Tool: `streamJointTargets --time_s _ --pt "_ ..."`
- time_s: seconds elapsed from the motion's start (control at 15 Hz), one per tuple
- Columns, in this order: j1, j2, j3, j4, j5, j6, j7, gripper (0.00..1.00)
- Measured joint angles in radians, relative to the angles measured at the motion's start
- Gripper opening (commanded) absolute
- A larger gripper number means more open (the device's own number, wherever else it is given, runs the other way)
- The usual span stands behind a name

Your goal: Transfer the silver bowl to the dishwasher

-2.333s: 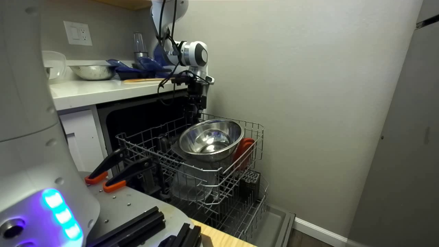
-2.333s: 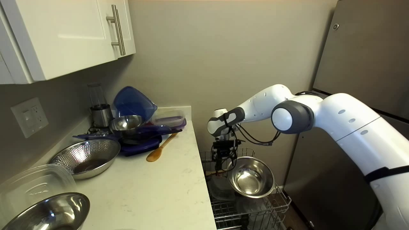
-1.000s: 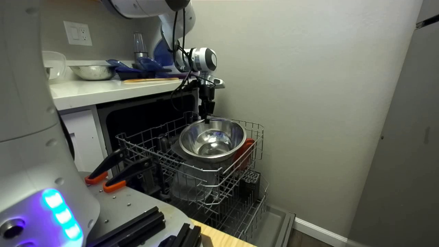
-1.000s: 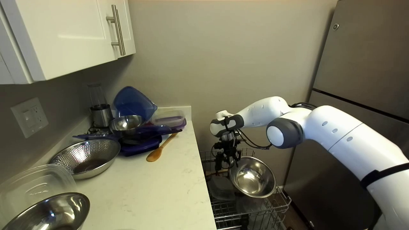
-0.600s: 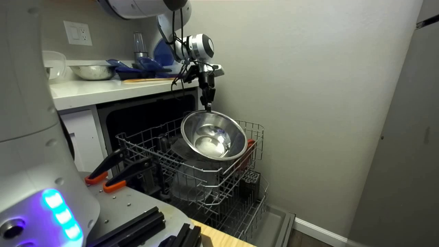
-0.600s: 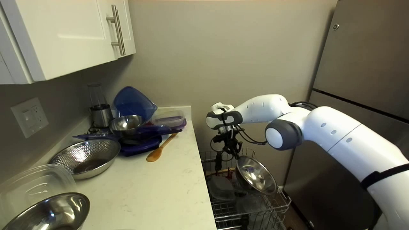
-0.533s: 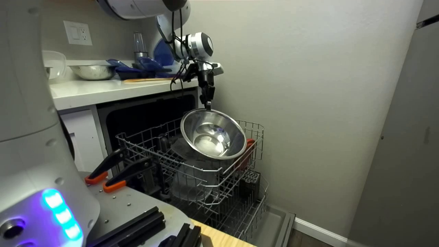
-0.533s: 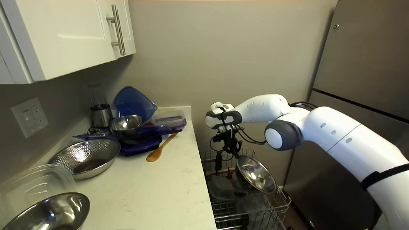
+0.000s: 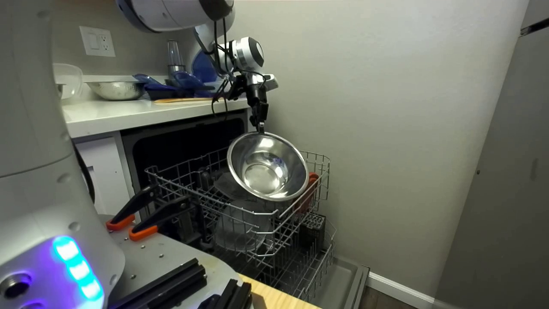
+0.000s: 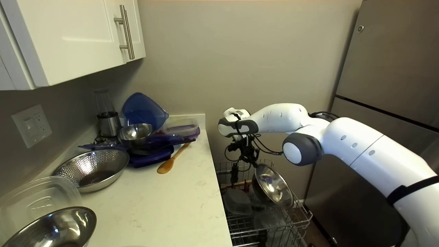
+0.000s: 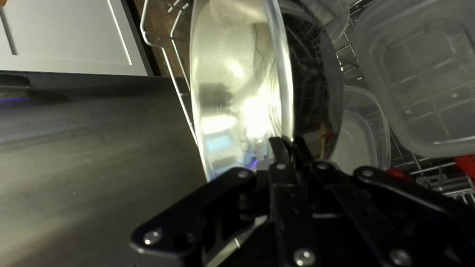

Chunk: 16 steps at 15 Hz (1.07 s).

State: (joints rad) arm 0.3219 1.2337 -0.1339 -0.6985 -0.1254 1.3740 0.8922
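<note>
The silver bowl point(image 9: 270, 167) hangs by its rim, tilted, over the upper wire rack point(image 9: 240, 207) of the dishwasher point(image 9: 184, 143), seen in both exterior views. My gripper point(image 9: 260, 128) is above the bowl's raised edge and shut on it. In the wrist view the fingers of my gripper point(image 11: 288, 142) pinch the rim of the bowl point(image 11: 237, 74), one inside the wall and one outside. An exterior view shows the bowl point(image 10: 274, 187) leaning with its lower edge near the rack's front. Whether that edge touches the rack is unclear.
Clear plastic containers point(image 11: 419, 74) and red parts point(image 9: 309, 189) are in the rack. On the counter point(image 10: 164, 212) stand a colander point(image 10: 92, 168), another steel bowl point(image 10: 58, 230), a wooden spoon point(image 10: 168, 165) and blue items. A wall stands behind and a steel fridge point(image 10: 377, 85) beside.
My gripper came over to the bowl's rim, shut on it and rose. The bowl's far edge has lifted with it, so the bowl now tilts more steeply.
</note>
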Motion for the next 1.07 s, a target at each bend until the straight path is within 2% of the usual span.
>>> streamJointTargets --time_s 0.2,0.67,0.93,1.07 --pt "-0.002 -0.004 -0.011 0.046 -0.009 -0.056 -0.017 0.00" --pt "-0.004 -0.030 -0.060 0.176 -0.089 -0.350 -0.193 0.01" --pt "-0.010 -0.032 -0.073 0.276 -0.107 -0.383 -0.223 0.01" --pt "-0.011 -0.036 -0.066 0.309 -0.098 -0.342 -0.223 0.01"
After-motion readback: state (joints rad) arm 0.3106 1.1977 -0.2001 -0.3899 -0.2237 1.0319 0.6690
